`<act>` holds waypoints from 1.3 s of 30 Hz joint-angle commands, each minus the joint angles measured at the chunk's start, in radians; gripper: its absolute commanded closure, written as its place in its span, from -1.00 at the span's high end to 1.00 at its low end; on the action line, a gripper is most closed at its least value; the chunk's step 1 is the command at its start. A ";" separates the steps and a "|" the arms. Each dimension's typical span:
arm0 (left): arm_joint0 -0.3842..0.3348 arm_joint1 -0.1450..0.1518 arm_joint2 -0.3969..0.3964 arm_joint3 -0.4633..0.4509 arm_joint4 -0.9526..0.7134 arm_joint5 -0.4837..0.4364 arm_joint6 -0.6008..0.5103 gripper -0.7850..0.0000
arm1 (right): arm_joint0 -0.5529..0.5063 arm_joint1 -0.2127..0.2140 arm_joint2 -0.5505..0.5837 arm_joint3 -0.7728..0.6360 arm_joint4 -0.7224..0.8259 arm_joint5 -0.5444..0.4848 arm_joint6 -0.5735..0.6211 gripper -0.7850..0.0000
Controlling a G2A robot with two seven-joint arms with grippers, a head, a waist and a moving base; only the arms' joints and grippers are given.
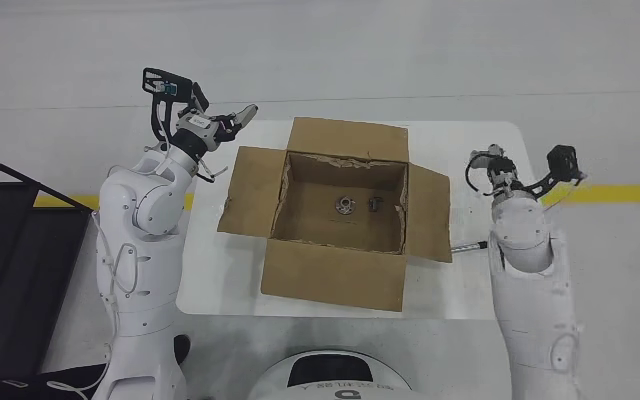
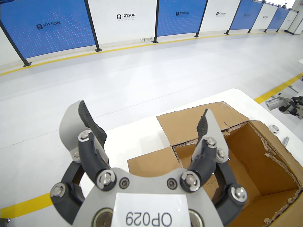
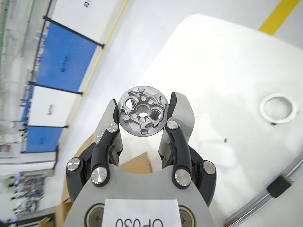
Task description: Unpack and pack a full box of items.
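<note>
The white table (image 1: 225,270) is carrying an open cardboard box (image 1: 335,278) across its middle, with all four flaps lying spread outward. The left arm is bending up at the table's left edge, its forearm angling toward the far left corner. The left gripper (image 2: 144,116) is hanging over that corner beside the box's left flap, its fingers spread wide with nothing between them. The right arm is standing along the right edge with its wrist lifted, and the right gripper (image 3: 144,109) is pinching a round metal hub (image 3: 142,114) by its rim above the table near the far right corner. Inside the box, a metal disc (image 1: 345,206) and a smaller dark part (image 1: 375,203) are lying on the floor, just beside each other. A white ring (image 3: 278,108) and a long shiny tube (image 2: 285,141) are resting on the table near the box's right flap.
</note>
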 commanded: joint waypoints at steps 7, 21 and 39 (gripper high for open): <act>0.000 0.000 -0.001 0.000 -0.001 0.000 0.000 1.00 | -0.077 0.007 0.045 -0.072 0.203 -0.091 0.241 -1.00; 0.000 0.000 -0.001 0.000 -0.001 0.000 0.000 1.00 | -0.084 0.008 0.049 -0.071 0.306 -0.140 0.320 -1.00; 0.000 0.000 -0.001 0.000 -0.001 0.000 0.000 1.00 | -0.062 0.035 -0.364 -0.150 -0.154 -0.349 0.653 -1.00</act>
